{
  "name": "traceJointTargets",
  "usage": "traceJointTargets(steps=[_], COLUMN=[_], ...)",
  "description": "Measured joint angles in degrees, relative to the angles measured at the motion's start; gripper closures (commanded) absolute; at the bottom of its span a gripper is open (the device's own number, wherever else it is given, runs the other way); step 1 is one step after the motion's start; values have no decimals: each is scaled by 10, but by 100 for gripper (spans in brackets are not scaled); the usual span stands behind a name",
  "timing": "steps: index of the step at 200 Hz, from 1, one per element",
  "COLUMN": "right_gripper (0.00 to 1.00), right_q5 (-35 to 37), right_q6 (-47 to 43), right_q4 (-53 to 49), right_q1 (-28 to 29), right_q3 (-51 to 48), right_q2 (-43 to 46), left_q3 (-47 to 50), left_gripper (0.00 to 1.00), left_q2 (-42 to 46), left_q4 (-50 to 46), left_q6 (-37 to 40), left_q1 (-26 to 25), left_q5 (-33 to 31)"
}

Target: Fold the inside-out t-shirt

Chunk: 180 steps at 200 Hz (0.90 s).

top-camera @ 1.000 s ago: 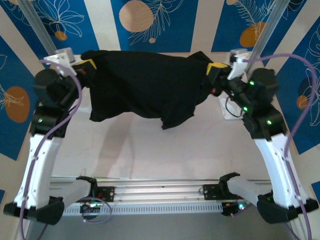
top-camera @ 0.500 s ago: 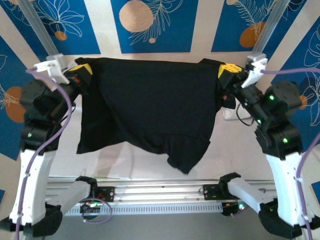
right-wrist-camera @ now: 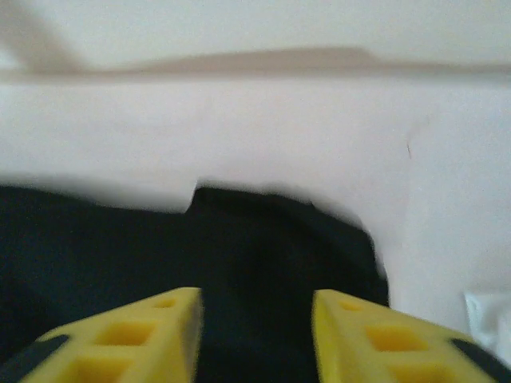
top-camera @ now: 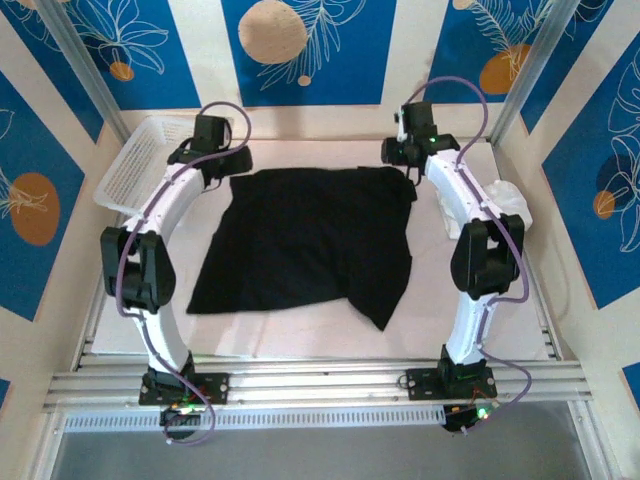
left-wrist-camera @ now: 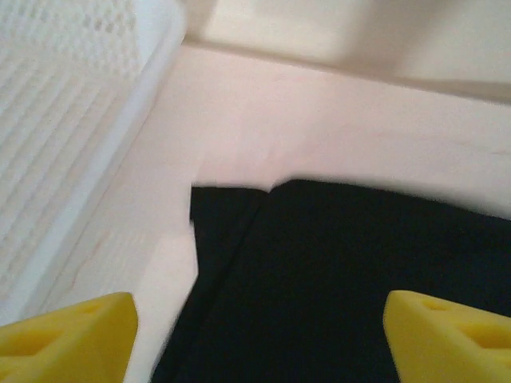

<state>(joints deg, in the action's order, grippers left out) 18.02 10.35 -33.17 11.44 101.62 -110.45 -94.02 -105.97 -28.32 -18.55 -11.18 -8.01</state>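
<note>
Two arms are standing over one worktop [top-camera: 300, 330]: the left arm [top-camera: 165, 210] and the right arm [top-camera: 465, 200]. They are carrying two end effectors, the left end effector [left-wrist-camera: 259, 331] and the right end effector [right-wrist-camera: 255, 335]. One black t-shirt [top-camera: 305, 235], one white basket [top-camera: 135, 165] and one white folded garment [top-camera: 505, 200] are lying there.
</note>
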Motion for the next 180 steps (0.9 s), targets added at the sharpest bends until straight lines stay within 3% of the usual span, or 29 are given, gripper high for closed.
traceJointTargets(steps=[22, 45, 63, 78, 122, 180], right_gripper=[35, 31, 31, 31, 32, 32], right_q5=[-7, -45, -76, -91, -103, -104], right_q6=[5, 17, 21, 27, 42, 47], right_q4=[5, 19, 33, 48, 60, 66], right_q1=[30, 122, 203, 245, 247, 243], right_q3=[-114, -233, -279, -292, -299, -297], right_q2=[63, 161, 193, 188, 158, 146], left_q3=[148, 273, 335, 358, 384, 407], left_gripper=[11, 11, 14, 22, 42, 81], left_q2=[90, 171, 189, 173, 114, 102], left_q4=[7, 4, 19, 27, 63, 84], left_q6=[5, -1, -13, -25, -37, -35], left_q1=[5, 22, 36, 42, 42, 42], left_q5=[-9, -10, 1, 11, 50, 63])
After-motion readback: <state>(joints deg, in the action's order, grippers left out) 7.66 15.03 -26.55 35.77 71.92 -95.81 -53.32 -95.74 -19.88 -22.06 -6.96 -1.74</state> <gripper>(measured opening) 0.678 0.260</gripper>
